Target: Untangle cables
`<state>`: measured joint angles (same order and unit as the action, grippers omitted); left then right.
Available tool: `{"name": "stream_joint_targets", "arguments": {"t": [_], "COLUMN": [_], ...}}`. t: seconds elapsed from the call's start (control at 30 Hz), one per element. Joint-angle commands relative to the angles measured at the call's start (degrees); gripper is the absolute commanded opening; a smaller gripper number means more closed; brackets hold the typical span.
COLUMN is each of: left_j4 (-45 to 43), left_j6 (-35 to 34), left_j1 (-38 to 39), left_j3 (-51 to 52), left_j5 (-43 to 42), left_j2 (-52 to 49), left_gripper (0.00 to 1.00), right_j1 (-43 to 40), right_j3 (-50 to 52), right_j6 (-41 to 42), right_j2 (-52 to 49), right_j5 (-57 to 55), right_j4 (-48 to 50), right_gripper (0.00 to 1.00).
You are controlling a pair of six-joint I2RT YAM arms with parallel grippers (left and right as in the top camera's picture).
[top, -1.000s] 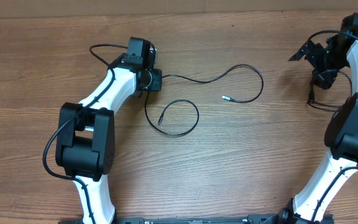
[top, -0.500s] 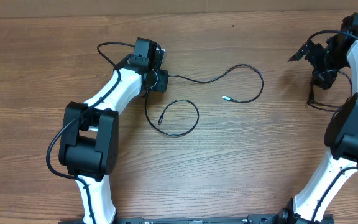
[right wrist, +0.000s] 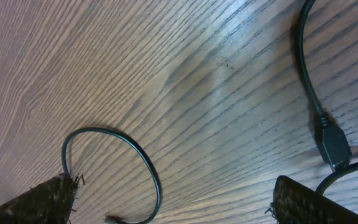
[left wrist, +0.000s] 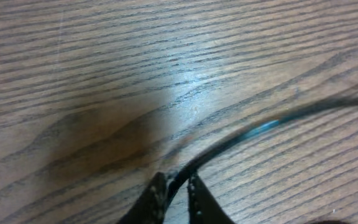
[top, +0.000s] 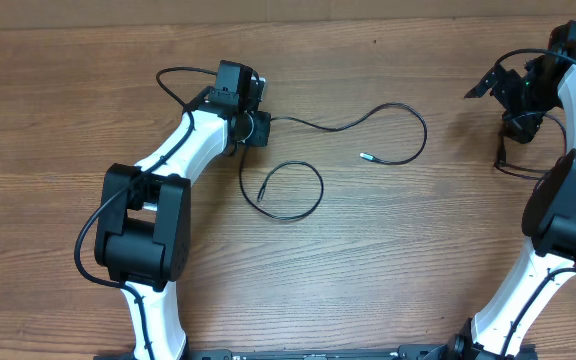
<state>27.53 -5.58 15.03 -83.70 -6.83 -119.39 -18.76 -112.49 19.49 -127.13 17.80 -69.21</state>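
Left gripper (left wrist: 178, 190): jaws pinched nearly closed on a thin black cable (top: 368, 118), whose strands curve and loop right across the table (top: 388, 270) centre. Right gripper (right wrist: 182, 198), far right: jaws spread wide, holding nothing.

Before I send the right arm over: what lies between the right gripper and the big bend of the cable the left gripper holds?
Only bare table: the overhead view shows nothing between the right gripper and the cable.
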Motion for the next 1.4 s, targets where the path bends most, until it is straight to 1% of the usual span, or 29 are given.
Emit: {"name": "stream_joint_targets", "arguments": {"t": [0.0,0.4,0.5,0.6,0.67,0.7,0.77,0.8,0.83,0.9,0.93,0.97,1.03,1.07,1.1,1.2,1.37], "left_j4": [-0.28,0.2,3.5,8.66,11.32,11.96,12.35,12.59,13.05,13.99,14.16,13.99,13.03,12.52,12.07,11.58,10.84], "left_j6": [0.7,0.26,0.28,0.28,0.57,1.11,2.54,3.13,4.26,7.26,8.24,9.05,10.54,11.67,13.75,17.18,19.91], "left_j1": [0.39,0.37,-0.09,-0.42,-0.39,-0.39,-0.31,-0.17,0.04,0.44,0.59,0.72,0.83,0.87,0.87,0.94,1.49], "left_j3": [0.42,0.2,-1.88,-5.2,-6.97,-7.45,-7.58,-7.52,-7.39,-7.08,-6.95,-6.75,-6.47,-6.38,-6.38,-6.38,-6.38], "left_j5": [-0.02,-0.15,-1.64,-3.91,-3.56,-3.52,-3.52,-3.52,-3.48,-3.28,-2.93,-2.21,-0.22,0.72,1.27,0.85,0.87], "left_j2": [-1.25,-0.98,0.37,2.56,3.41,3.67,3.65,3.41,3.19,2.78,2.49,2.34,1.77,1.44,0.79,-0.7,-5.86], "left_gripper": [0.04,0.04,0.04,0.04,0.04,0.06,0.18,0.28,0.4,0.73,0.85,0.91,0.94,0.93,0.87,0.83,0.86], "right_j1": [-0.09,-0.09,-0.09,-0.09,-0.09,-0.09,-0.09,-0.09,-0.09,-0.09,-0.09,-0.09,-0.09,-0.09,-0.09,-0.09,-0.09], "right_j3": [-1.01,-1.01,-1.01,-1.01,-1.01,-1.01,-1.01,-1.01,-1.01,-1.01,-1.01,-1.01,-1.01,-1.01,-1.01,-1.01,-1.01], "right_j6": [0.02,0.02,0.02,0.02,0.02,0.02,0.02,0.0,0.02,0.02,0.02,0.02,0.02,0.02,0.02,0.02,0.02], "right_j2": [1.09,1.09,1.09,1.09,1.09,1.09,1.09,1.09,1.09,1.09,1.09,1.09,1.09,1.09,1.09,1.09,1.09], "right_j5": [0.31,0.31,0.31,0.31,0.31,0.31,0.31,0.31,0.31,0.31,0.31,0.31,0.31,0.31,0.31,0.31,0.31], "right_j4": [0.17,0.17,0.17,0.15,0.17,0.15,0.17,0.15,0.15,0.15,0.17,0.17,0.17,0.17,0.17,0.15,0.17], "right_gripper": [1.0,1.0,1.0,1.0,1.0,1.0,1.0,1.0,1.0,1.0,1.0,1.0,1.0,1.0,1.0,1.0,1.0]}}
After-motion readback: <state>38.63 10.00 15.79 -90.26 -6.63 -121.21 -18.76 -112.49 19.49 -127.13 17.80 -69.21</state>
